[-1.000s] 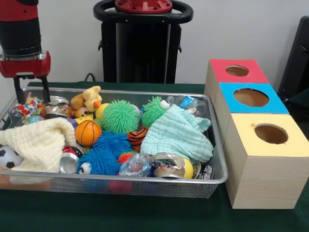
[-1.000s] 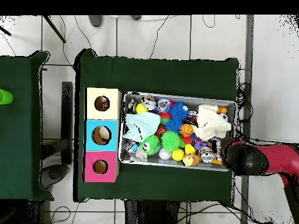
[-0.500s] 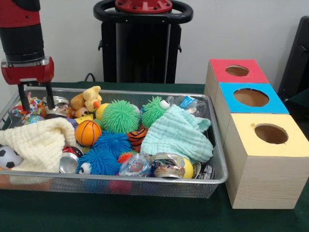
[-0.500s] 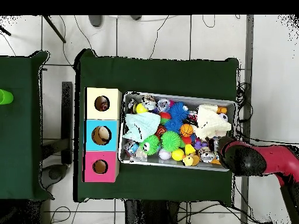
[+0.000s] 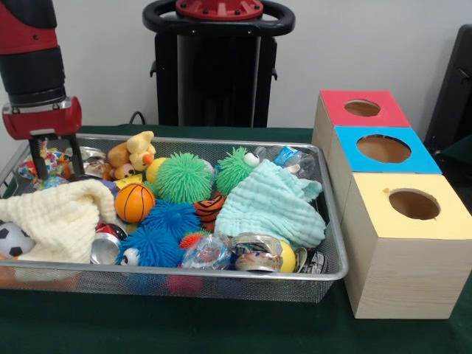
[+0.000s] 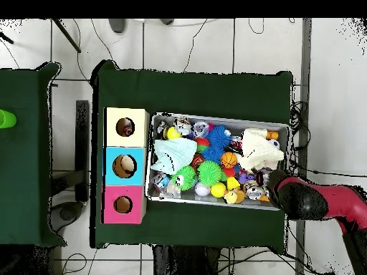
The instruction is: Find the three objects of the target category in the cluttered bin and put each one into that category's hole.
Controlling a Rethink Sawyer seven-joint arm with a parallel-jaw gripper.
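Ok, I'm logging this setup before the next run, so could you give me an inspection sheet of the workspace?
Surface: dark green cloth-covered table.
Job's things: silver wire-mesh bin; red, blue and yellow topped wooden boxes with round holes.
Clutter: orange mini basketball, green spiky ball, mint cloth, cream cloth, yellow plush duck.
Grippers: red and black gripper, fingers open, at the bin's corner.
Cables: black cables on the floor.
Surroundings: black pedestal, tiled floor.

The bin [image 5: 328, 243] is fine silvery wire mesh with a smooth metal rim. A cream cloth [image 5: 63, 217] looks nubbly, a mint cloth [image 5: 273, 206] crinkled and matt. The green ball [image 5: 183, 177] and blue balls [image 5: 166, 228] are rubbery and spiky. The basketball [image 5: 134, 203] is glossy. The boxes [image 5: 402, 273] show pale wood sides and matt painted tops.
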